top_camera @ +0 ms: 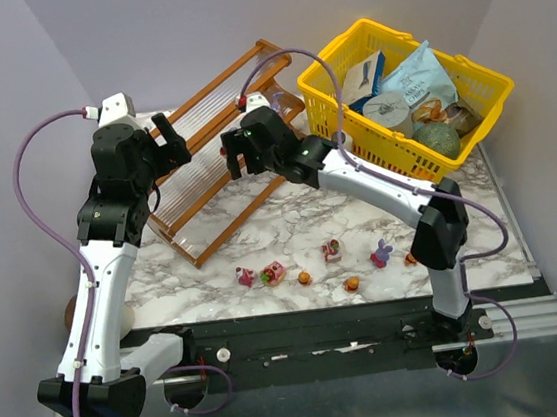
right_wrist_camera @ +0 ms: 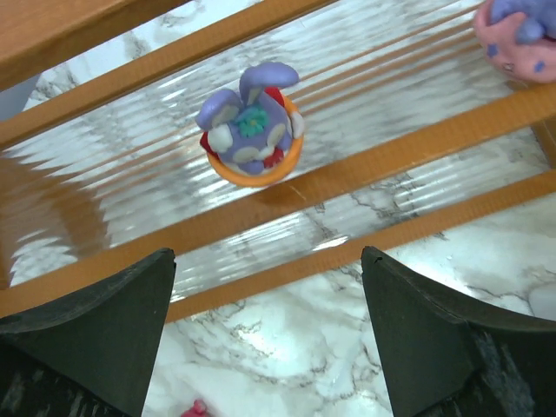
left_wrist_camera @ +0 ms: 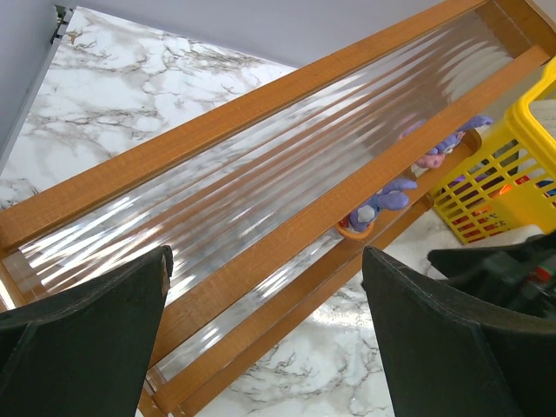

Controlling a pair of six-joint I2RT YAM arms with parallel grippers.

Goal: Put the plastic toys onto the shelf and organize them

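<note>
We take the shelf (top_camera: pixel 210 181) as our landmark; it slants across the marble table (top_camera: pixel 280 223). Our right gripper (right_wrist_camera: pixel 265 261) hangs just in front of the shelf's middle, its jaws spread wide with nothing between them. Just beyond it, a purple bunny toy (right_wrist_camera: pixel 252 130) on an orange base stands upright on a ribbed clear tier below the top one, behind a wooden rail. A pink toy (right_wrist_camera: pixel 519 35) sits farther along the shelf, toward the end nearest the yellow basket (top_camera: pixel 409 158). Our left gripper (left_wrist_camera: pixel 265 261) hovers over the shelf's other end, likewise spread wide and holding nothing. The loose toys (top_camera: pixel 274 272) lie scattered well in front of the shelf, along the table's near edge. We cannot tell whether the basket touches the shelf.
</note>
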